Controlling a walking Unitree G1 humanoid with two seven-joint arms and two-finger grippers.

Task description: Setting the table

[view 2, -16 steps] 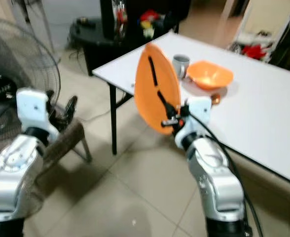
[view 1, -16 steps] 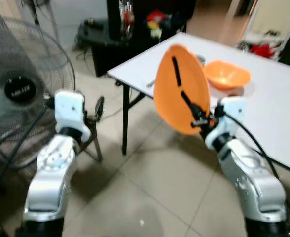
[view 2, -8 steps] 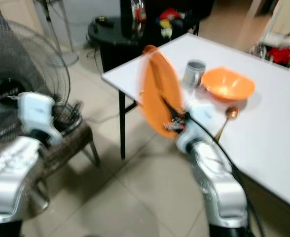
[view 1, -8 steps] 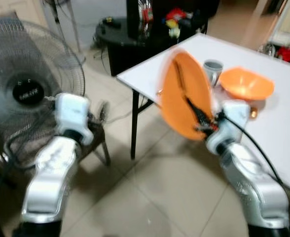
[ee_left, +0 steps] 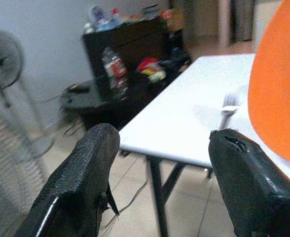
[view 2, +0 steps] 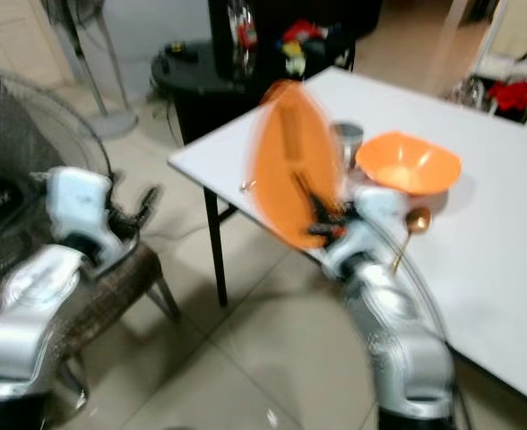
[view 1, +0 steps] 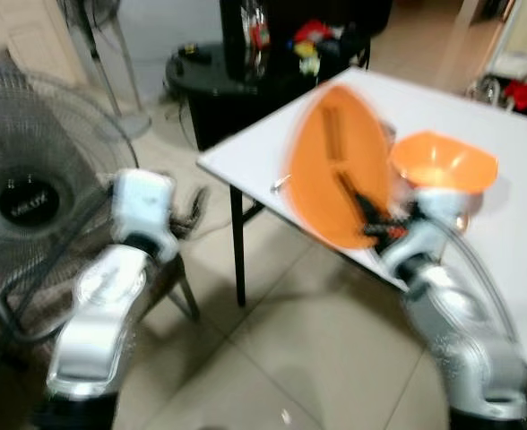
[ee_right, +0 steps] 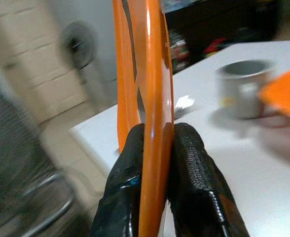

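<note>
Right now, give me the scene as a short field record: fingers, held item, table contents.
right gripper: fingers shut on the rim of the orange plate, held on edge at the table's near edge
left gripper: fingers open, holding nothing, off the table's corner
white table: carries an orange bowl, a grey metal cup, a gold spoon and a fork
off table: standing fan and a wicker stool on the robot's left
image quality: eye views are motion-blurred

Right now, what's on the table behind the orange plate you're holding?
Behind the orange plate, clamped upright in the right tool, stand a grey cup and an orange bowl on the white table. The plate hides part of the cup.
</note>
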